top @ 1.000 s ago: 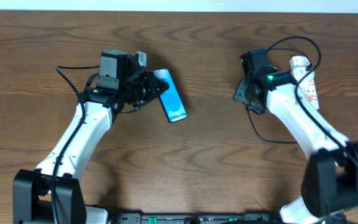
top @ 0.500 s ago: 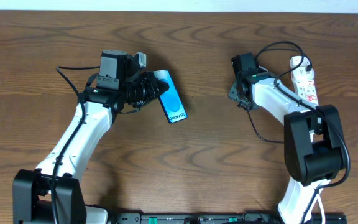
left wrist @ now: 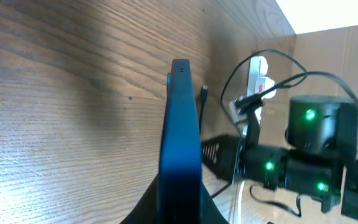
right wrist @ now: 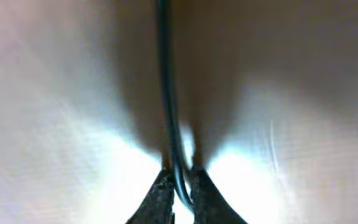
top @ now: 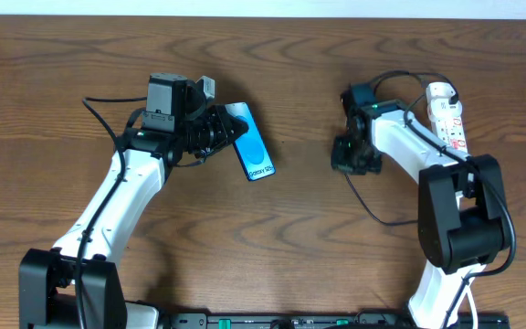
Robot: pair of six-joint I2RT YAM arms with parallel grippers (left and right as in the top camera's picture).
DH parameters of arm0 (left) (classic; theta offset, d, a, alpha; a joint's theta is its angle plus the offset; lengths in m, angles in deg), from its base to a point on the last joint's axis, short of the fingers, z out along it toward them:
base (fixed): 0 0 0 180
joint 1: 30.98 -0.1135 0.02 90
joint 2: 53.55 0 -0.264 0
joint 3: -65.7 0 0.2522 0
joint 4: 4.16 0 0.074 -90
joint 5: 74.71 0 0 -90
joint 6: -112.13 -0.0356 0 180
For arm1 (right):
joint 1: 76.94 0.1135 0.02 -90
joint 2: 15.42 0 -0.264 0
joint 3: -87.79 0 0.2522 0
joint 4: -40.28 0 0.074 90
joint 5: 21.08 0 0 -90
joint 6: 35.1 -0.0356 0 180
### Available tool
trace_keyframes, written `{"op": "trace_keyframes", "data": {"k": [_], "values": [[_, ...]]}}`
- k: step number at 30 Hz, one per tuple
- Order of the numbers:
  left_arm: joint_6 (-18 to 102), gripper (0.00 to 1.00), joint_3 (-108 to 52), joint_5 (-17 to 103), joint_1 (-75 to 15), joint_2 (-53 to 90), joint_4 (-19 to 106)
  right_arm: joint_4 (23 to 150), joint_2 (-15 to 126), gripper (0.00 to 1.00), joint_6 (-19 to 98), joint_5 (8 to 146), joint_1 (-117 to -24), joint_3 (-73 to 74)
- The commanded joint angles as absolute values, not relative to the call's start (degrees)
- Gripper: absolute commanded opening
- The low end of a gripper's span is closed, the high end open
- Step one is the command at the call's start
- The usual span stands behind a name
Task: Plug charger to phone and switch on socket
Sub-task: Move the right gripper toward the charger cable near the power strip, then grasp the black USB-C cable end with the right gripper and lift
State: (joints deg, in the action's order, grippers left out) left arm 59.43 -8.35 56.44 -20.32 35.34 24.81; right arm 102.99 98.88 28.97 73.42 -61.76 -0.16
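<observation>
Left fingers (top: pixel 227 134) are clamping the near end of the phone (top: pixel 256 151), grip tight. The phone is held left of centre above the worktop (top: pixel 290 247), screen up and showing light blue in the overhead view, angled with its free end pointing toward the right arm. In the left wrist view the phone is running edge-on straight out from between the fingers.

Right fingers (right wrist: pixel 159 200) are pinching the thin black cable of the charger (right wrist: pixel 165 87), nearly closed around it. The cable is running straight away from the tips over the wood. The close-up is blurred, so the plug end cannot be made out.

Overhead, the right fingers are sitting right of centre, well apart from the phone. The charger cable is looping across the worktop under the right arm and arcing back toward the socket (top: pixel 449 114). The socket is lying at the far right edge, beside the right arm, white with red switch marks. Switch positions are too small to tell.
</observation>
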Motion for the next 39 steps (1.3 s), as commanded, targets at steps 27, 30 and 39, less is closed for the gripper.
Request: {"op": "trace_keyframes", "data": {"k": [27, 30, 39], "values": [[59.4, 0.08, -9.3, 56.6, -20.4, 34.2, 24.6, 89.7, 101.0, 0.34, 27.8, 63.3, -60.0, 2.0], [59.4, 0.07, -9.3, 56.6, -20.4, 34.2, 24.6, 89.8, 101.0, 0.24, 27.8, 63.3, -59.2, 2.1], [59.4, 0.08, -9.3, 56.6, -20.4, 34.2, 24.6, 89.1, 101.0, 0.01, 27.7, 62.9, -58.6, 2.1]]}}
